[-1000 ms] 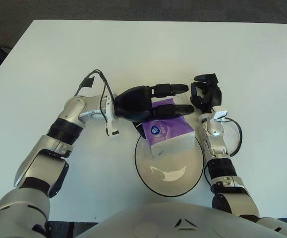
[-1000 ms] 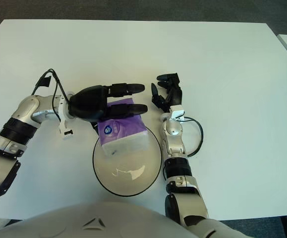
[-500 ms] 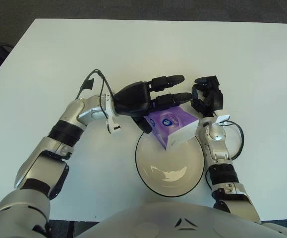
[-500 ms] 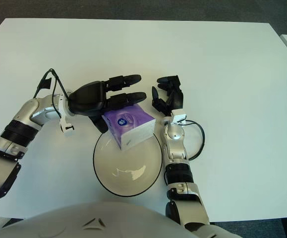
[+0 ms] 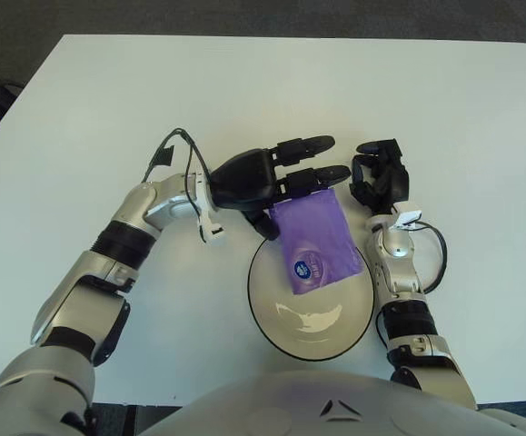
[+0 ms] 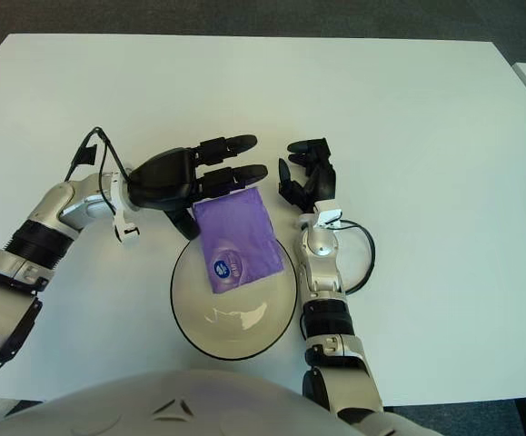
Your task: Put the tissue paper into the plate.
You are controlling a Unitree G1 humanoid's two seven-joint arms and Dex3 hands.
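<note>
A: Releasing now, I think. Left hand (image 5: 276,177) sits over the plate's (image 5: 267,313) far-left rim, fingers stretched out toward the right. Pack (image 5: 315,243) lies flat just below the fingertips (image 5: 331,173), its top edge tucked under them.

B: Is it clamped?

A: Doesn't look like it. Two fingers are straight and spread over the top edge, and the thumb shows below by the pack's left corner. Contact is possible, a real grip isn't evident. I'd call the hand apart.

B: Where's the pack relative to the plate?

A: Mostly inside, on the far half. The top edge overhangs the far rim, under the hand.

B: How to finish cleanly?

A: Lift the hand straight up before pulling back left, so the fingers don't drag the pack out by that edge. A small nudge toward the near side first would seat it fully.

B: Right hand?

A: Right hand (image 5: 378,177) shows just right of the left fingertips, beyond the plate's right rim, fingers curled on nothing. Idle.
</note>
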